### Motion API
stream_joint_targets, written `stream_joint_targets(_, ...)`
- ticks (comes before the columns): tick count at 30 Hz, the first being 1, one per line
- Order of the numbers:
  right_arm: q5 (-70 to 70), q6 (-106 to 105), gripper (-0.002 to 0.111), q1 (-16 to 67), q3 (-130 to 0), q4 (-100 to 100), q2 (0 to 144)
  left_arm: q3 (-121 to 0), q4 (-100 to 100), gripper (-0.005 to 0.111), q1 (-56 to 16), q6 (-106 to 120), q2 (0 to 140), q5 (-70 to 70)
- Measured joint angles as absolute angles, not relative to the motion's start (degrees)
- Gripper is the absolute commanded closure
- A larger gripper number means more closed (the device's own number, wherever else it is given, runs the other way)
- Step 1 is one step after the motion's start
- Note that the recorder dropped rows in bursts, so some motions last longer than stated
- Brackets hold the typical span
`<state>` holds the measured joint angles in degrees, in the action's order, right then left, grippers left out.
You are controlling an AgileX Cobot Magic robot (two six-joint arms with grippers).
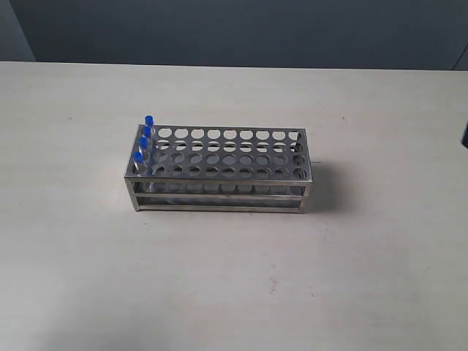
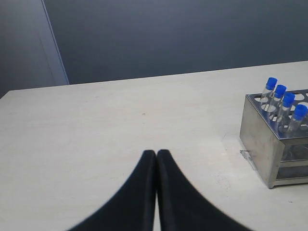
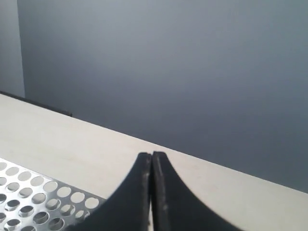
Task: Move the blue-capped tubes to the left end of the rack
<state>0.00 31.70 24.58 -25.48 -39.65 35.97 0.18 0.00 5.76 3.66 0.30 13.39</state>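
The shiny steel rack (image 1: pixel 219 172) stands mid-table. Several blue-capped tubes (image 1: pixel 143 142) stand upright in a line of holes at its left end; the left wrist view shows the same tubes (image 2: pixel 284 103) in the rack's end (image 2: pixel 262 139). My left gripper (image 2: pixel 156 153) is shut with nothing in it, over bare table well away from the rack. My right gripper (image 3: pixel 151 155) is shut and empty too, above the table beyond the rack's perforated top plate (image 3: pixel 33 199). Neither gripper shows in the exterior view.
The pale tabletop (image 1: pixel 234 278) spreads wide around the rack. A dark grey wall (image 1: pixel 234 29) runs behind its far edge. A small dark piece (image 1: pixel 464 135) shows at the exterior view's right edge.
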Motion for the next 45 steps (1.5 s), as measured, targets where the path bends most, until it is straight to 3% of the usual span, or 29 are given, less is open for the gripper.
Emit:
stream_joint_targets(7, 3.95, 31.70, 0.109, 24.36, -22.65, -39.30, 26.67, 0.18, 0.00, 0.106, 5.76, 3.66, 0.30, 13.39)
stream_joint_targets(16, 3.67, 31.70, 0.109, 24.36, -21.24, -38.32, 24.89, 0.18, 0.00, 0.106, 5.76, 3.66, 0.30, 13.39)
stream_joint_targets(19, 1.93, 31.70, 0.109, 24.36, -13.14, -30.47, 24.89, 0.18, 0.00, 0.106, 5.76, 3.66, 0.30, 13.39)
stream_joint_targets(23, 5.63, 31.82, 0.109, 24.36, -0.88, -3.84, 24.89, 0.18, 0.00, 0.106, 5.76, 3.66, 0.30, 13.39)
stream_joint_targets(26, 15.01, 31.92, 0.109, 24.36, -0.03, 5.01, 24.63, 0.18, 0.00, 0.106, 5.76, 3.66, 0.30, 13.39)
stream_joint_targets(35, 15.20, 31.92, 0.109, 24.07, 0.01, 13.10, 9.17, 0.18, 0.00, 0.106, 5.76, 3.66, 0.30, 13.39)
stream_joint_targets(45, 11.56, 31.92, 0.109, 3.06, 0.01, -2.61, 0.37, 0.18, 0.32, 0.106, 5.76, 3.66, 0.30, 13.50)
